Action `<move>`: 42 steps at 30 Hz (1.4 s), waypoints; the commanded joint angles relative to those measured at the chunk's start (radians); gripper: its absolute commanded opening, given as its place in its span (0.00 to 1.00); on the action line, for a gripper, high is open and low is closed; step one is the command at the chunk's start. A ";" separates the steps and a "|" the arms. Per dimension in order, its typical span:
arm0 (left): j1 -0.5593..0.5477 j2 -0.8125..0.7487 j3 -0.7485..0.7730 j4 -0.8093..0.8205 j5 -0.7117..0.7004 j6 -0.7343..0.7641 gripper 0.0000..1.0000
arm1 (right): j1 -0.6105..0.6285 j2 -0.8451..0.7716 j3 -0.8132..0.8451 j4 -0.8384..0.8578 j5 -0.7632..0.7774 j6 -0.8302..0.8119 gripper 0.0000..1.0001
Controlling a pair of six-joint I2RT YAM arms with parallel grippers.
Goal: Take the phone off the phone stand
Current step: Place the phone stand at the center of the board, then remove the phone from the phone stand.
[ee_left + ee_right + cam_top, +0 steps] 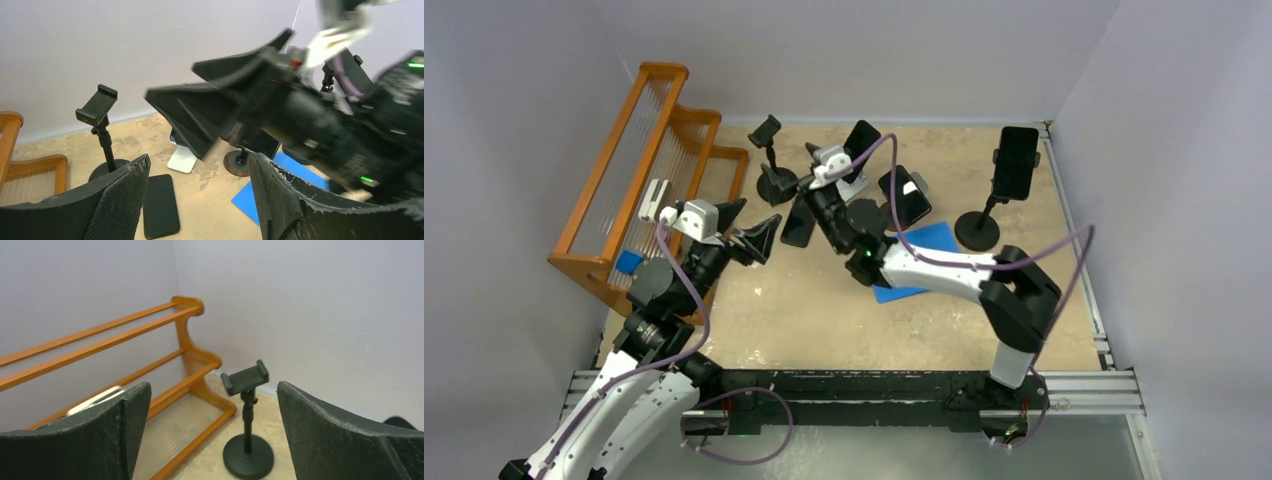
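A black phone (pixel 1015 160) is clamped upright in a black stand (pixel 977 232) at the back right. Another phone (pixel 905 196) leans on a round-based stand (pixel 237 163), and a third (pixel 861 139) rests on a white stand (pixel 182 160). A black phone (pixel 797 223) lies flat on the table; it also shows in the left wrist view (pixel 160 205). An empty black clamp stand (pixel 771 155) stands at the back (pixel 246 415). My left gripper (pixel 754 228) is open and empty above the flat phone (pixel 197 200). My right gripper (pixel 809 172) is open and empty, facing the empty stand (pixel 212 435).
An orange wooden rack (pixel 654 170) runs along the left side, with a white object (pixel 95 400) on a shelf and a blue piece (pixel 628 262) at its near end. A blue mat (pixel 924 245) lies under my right forearm. Walls enclose the table.
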 commanded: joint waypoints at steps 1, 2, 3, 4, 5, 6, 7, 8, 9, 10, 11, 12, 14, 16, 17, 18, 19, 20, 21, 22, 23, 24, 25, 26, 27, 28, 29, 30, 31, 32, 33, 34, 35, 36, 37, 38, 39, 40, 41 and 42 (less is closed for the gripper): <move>-0.007 0.030 0.003 0.048 0.005 0.026 0.71 | 0.080 -0.225 -0.145 -0.053 0.162 0.001 0.97; -0.008 0.042 0.004 0.047 0.012 0.027 0.71 | 0.088 -0.277 -0.178 -0.103 0.176 0.040 0.97; -0.008 0.054 0.006 0.045 0.013 0.027 0.71 | 0.094 -0.325 -0.218 -0.146 0.190 0.090 0.97; -0.008 0.068 0.007 0.044 0.031 0.027 0.72 | 0.097 -0.377 -0.261 -0.188 0.203 0.140 0.97; -0.007 0.082 0.009 0.043 0.047 0.027 0.72 | 0.097 -0.426 -0.304 -0.232 0.220 0.188 0.97; -0.009 0.101 0.012 0.042 0.062 0.027 0.72 | 0.097 -0.482 -0.351 -0.278 0.234 0.250 0.97; -0.009 0.121 0.016 0.039 0.089 0.027 0.73 | 0.097 -0.533 -0.396 -0.319 0.250 0.294 0.97; -0.010 0.142 0.023 0.033 0.110 0.029 0.73 | 0.097 -0.584 -0.443 -0.354 0.268 0.332 0.97; -0.010 0.169 0.032 0.024 0.132 0.028 0.73 | 0.097 -0.637 -0.486 -0.400 0.286 0.374 0.97; -0.009 0.194 0.045 0.011 0.152 0.025 0.73 | 0.098 -0.684 -0.522 -0.445 0.304 0.409 0.97; -0.009 0.222 0.059 -0.007 0.166 0.021 0.72 | 0.097 -0.736 -0.557 -0.494 0.325 0.450 0.97; -0.010 0.247 0.072 -0.018 0.183 0.017 0.72 | 0.098 -0.785 -0.589 -0.548 0.344 0.495 0.97; -0.010 0.282 0.087 -0.029 0.216 0.000 0.72 | 0.096 -0.876 -0.636 -0.655 0.391 0.595 0.98; -0.010 0.300 0.085 -0.022 0.253 -0.011 0.72 | 0.095 -0.948 -0.665 -0.755 0.420 0.674 0.99; -0.010 0.307 0.082 -0.016 0.270 -0.015 0.72 | 0.094 -0.975 -0.678 -0.789 0.421 0.699 0.99; -0.010 0.312 0.081 -0.012 0.280 -0.022 0.72 | 0.094 -0.997 -0.693 -0.806 0.418 0.709 0.99; -0.009 0.320 0.080 -0.009 0.287 -0.030 0.72 | 0.095 -1.014 -0.710 -0.815 0.415 0.717 0.99; -0.009 0.325 0.082 -0.006 0.293 -0.040 0.72 | 0.095 -1.027 -0.723 -0.820 0.410 0.721 0.99; -0.009 0.330 0.082 -0.005 0.298 -0.052 0.72 | 0.095 -1.031 -0.735 -0.821 0.408 0.731 0.99; -0.009 0.331 0.083 -0.002 0.301 -0.062 0.72 | 0.095 -1.030 -0.746 -0.819 0.408 0.740 0.99; -0.008 0.331 0.082 0.003 0.304 -0.071 0.72 | 0.093 -1.025 -0.753 -0.818 0.414 0.752 0.99; -0.008 0.327 0.080 0.009 0.311 -0.076 0.72 | 0.094 -1.017 -0.760 -0.812 0.420 0.765 0.99; -0.009 0.324 0.077 0.017 0.321 -0.079 0.73 | 0.094 -1.009 -0.769 -0.800 0.425 0.769 0.99; -0.009 0.319 0.073 0.026 0.329 -0.082 0.73 | 0.095 -1.001 -0.784 -0.780 0.429 0.771 0.99; -0.009 0.315 0.069 0.034 0.341 -0.084 0.73 | 0.095 -0.992 -0.802 -0.750 0.430 0.763 0.99; -0.010 0.311 0.066 0.038 0.366 -0.075 0.73 | 0.093 -0.985 -0.820 -0.705 0.419 0.747 0.99; -0.009 0.306 0.064 0.039 0.398 -0.061 0.74 | 0.090 -0.979 -0.833 -0.683 0.402 0.736 0.99; -0.009 0.299 0.059 0.041 0.426 -0.050 0.74 | 0.078 -0.971 -0.836 -0.673 0.372 0.732 0.99; -0.010 0.293 0.053 0.044 0.442 -0.042 0.74 | 0.054 -0.962 -0.832 -0.670 0.323 0.732 0.99; -0.009 0.290 0.048 0.049 0.449 -0.035 0.74 | 0.022 -0.953 -0.826 -0.666 0.261 0.728 0.99; -0.010 0.290 0.046 0.050 0.448 -0.030 0.74 | -0.014 -0.946 -0.825 -0.659 0.197 0.729 0.99; -0.010 0.292 0.047 0.048 0.447 -0.022 0.74 | -0.052 -0.940 -0.825 -0.648 0.123 0.737 0.99; -0.010 0.296 0.052 0.039 0.444 -0.019 0.74 | -0.083 -0.936 -0.829 -0.630 0.089 0.739 0.99; -0.009 0.301 0.057 0.028 0.442 -0.017 0.73 | -0.106 -0.936 -0.837 -0.608 0.053 0.740 0.99; -0.009 0.305 0.061 0.021 0.442 -0.017 0.73 | -0.118 -0.939 -0.850 -0.584 0.037 0.747 0.99; -0.009 0.309 0.065 0.017 0.442 -0.018 0.73 | -0.126 -0.941 -0.860 -0.562 0.033 0.757 0.99; -0.009 0.312 0.066 0.014 0.444 -0.018 0.73 | -0.140 -0.938 -0.869 -0.544 0.029 0.771 0.99; -0.009 0.316 0.068 0.013 0.445 -0.021 0.72 | -0.156 -0.930 -0.873 -0.534 0.021 0.789 0.99; -0.009 0.319 0.070 0.013 0.447 -0.024 0.72 | -0.180 -0.919 -0.874 -0.526 0.011 0.806 0.99; -0.009 0.321 0.071 0.013 0.450 -0.027 0.72 | -0.204 -0.909 -0.878 -0.512 0.001 0.825 0.99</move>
